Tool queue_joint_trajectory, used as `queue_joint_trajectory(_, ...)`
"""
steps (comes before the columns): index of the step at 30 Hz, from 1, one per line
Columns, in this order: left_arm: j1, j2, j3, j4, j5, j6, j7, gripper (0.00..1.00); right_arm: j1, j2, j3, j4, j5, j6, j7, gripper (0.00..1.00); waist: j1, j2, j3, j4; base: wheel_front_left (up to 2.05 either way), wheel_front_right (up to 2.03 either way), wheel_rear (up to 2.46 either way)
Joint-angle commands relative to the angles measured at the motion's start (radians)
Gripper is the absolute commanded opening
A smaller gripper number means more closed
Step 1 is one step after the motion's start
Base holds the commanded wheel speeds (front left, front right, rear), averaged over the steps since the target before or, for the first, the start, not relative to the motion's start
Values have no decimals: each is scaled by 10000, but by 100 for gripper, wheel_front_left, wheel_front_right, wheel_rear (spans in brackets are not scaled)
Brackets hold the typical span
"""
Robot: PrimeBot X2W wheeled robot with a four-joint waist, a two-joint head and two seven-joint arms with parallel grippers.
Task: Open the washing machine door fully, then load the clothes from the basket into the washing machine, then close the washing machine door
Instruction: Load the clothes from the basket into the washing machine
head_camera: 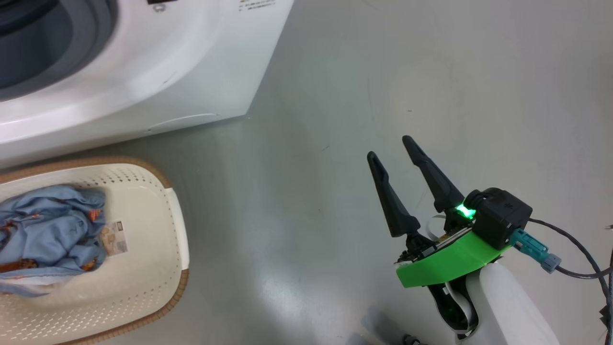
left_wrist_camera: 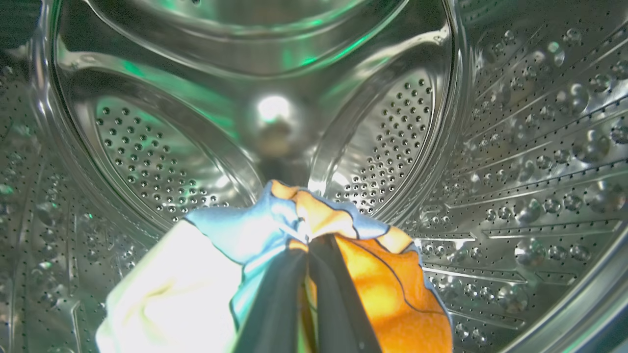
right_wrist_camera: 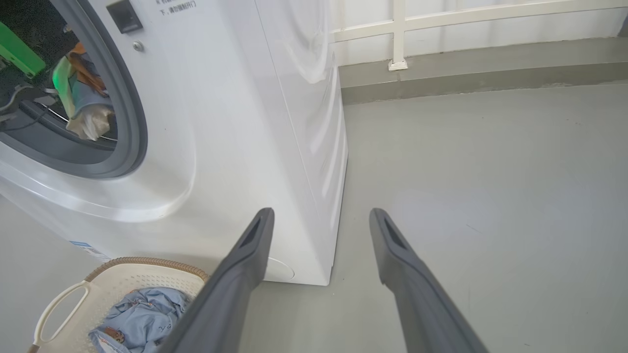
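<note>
Here the clothes [left_wrist_camera: 245, 235] look crumpled, blue and orange.

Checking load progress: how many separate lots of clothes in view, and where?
2. One bundle pinched in the shut left gripper inside the washing machine's drum; one light blue heap in the basket. The heap may hide more pieces.

Probably a laundry corner or test room: a white washer [right_wrist_camera: 235, 122] on bare grey floor [right_wrist_camera: 490, 196], basket [head_camera: 143, 239] at its foot, white railing [right_wrist_camera: 398, 29] behind it.
</note>
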Motion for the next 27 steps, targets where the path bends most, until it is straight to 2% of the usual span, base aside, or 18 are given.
queue_joint_trajectory(1,6,586,158,-158,99,-29,-51,0,19,72,200,-242,180,16,-48,100,0,0,37,-44,0,0,0)
queue_joint_trajectory(9,-197,883,-226,9,204,-29,-51,0,-28,73,430,-279,258,16,-48,100,0,0,119,-283,0,0,0)
queue_joint_trajectory(15,-429,1192,-81,182,146,-29,-51,0,-12,73,682,-250,281,16,-48,100,0,0,142,-545,0,0,0)
queue_joint_trajectory(16,-484,1206,-52,183,161,-29,-51,6,-8,73,697,-251,280,16,-48,100,0,0,156,-563,0,0,0)
queue_joint_trajectory(17,-523,1205,8,183,166,-29,-51,20,-9,73,713,-250,282,16,-48,100,0,0,167,-581,0,0,0)
queue_joint_trajectory(18,-527,1185,39,219,162,-29,-51,45,-7,73,721,-245,277,16,-48,100,0,0,169,-584,0,0,0)
queue_joint_trajectory(19,-514,1159,59,262,175,-29,-51,100,-2,73,726,-242,271,16,-48,100,0,0,173,-582,0,0,0)
queue_joint_trajectory(27,-372,970,127,451,194,-29,-51,100,-33,73,690,-228,251,16,-48,100,0,0,155,-492,0,0,0)
